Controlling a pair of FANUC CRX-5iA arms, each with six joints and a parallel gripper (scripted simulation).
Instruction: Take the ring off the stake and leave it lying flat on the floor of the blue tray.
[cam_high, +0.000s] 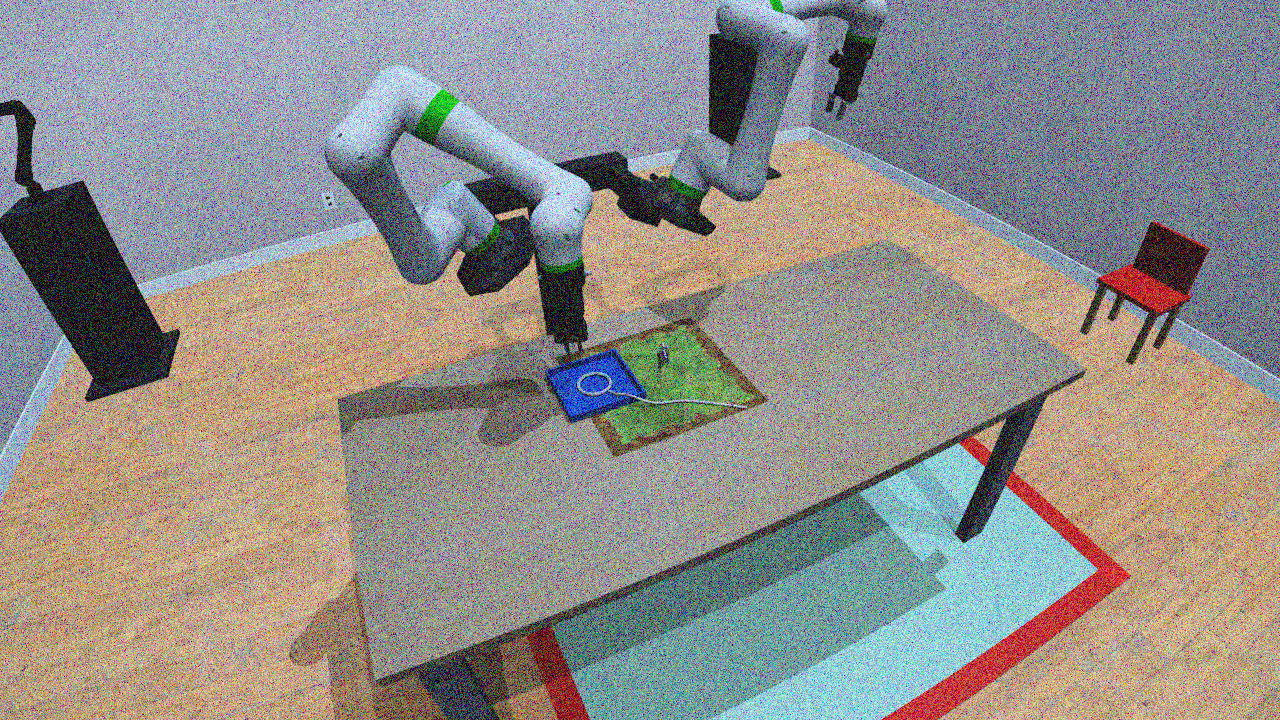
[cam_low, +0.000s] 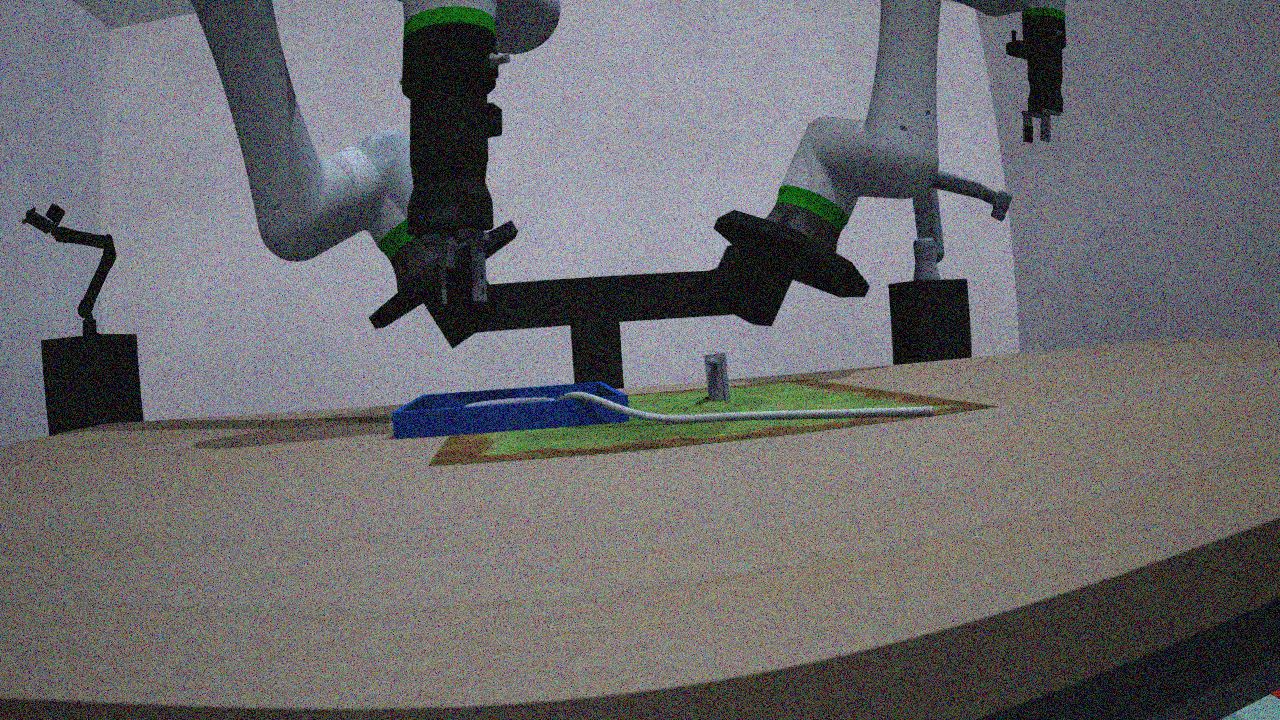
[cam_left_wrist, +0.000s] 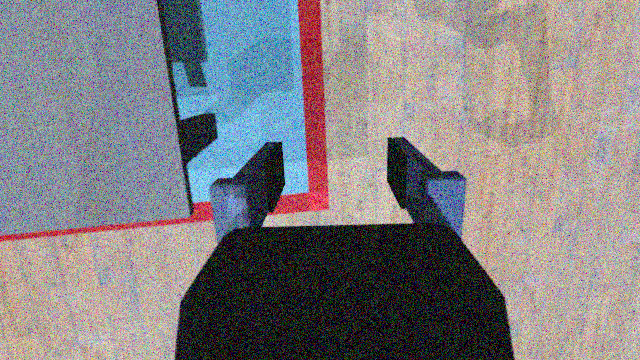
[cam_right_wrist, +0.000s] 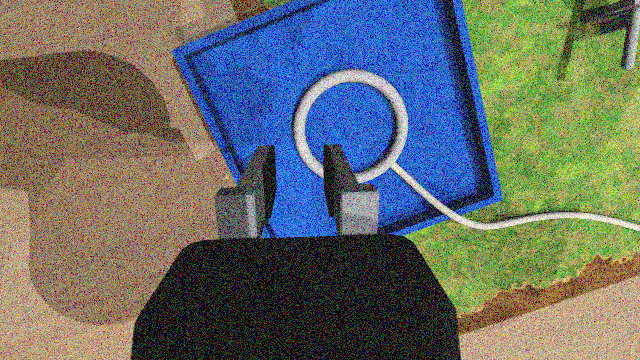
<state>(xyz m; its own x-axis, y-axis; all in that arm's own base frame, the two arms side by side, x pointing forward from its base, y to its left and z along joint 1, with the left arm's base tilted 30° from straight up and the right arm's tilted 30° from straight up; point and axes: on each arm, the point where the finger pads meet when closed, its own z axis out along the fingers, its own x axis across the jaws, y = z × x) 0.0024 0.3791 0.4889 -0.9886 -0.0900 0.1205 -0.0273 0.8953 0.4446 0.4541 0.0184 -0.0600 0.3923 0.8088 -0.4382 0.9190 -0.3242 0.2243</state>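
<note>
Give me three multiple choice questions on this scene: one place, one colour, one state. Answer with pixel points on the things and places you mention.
1. Where is the ring?
A) Around the stake
B) Inside the tray
C) Under the table
2. What colour is the tray?
A) Blue
B) Red
C) Yellow
3. How are the right gripper's jaws?
A) Shut on the ring
B) Shut on the stake
C) Parted, holding nothing

1 B: the ring (cam_high: 580, 391) (cam_right_wrist: 301, 125) lies within the tray walls.
2 A: the tray (cam_high: 575, 417) (cam_low: 501, 420) (cam_right_wrist: 482, 115) is blue throughout.
3 C: the right gripper (cam_high: 572, 351) (cam_low: 463, 300) (cam_right_wrist: 299, 167) hangs above the tray, fingers apart.
</note>
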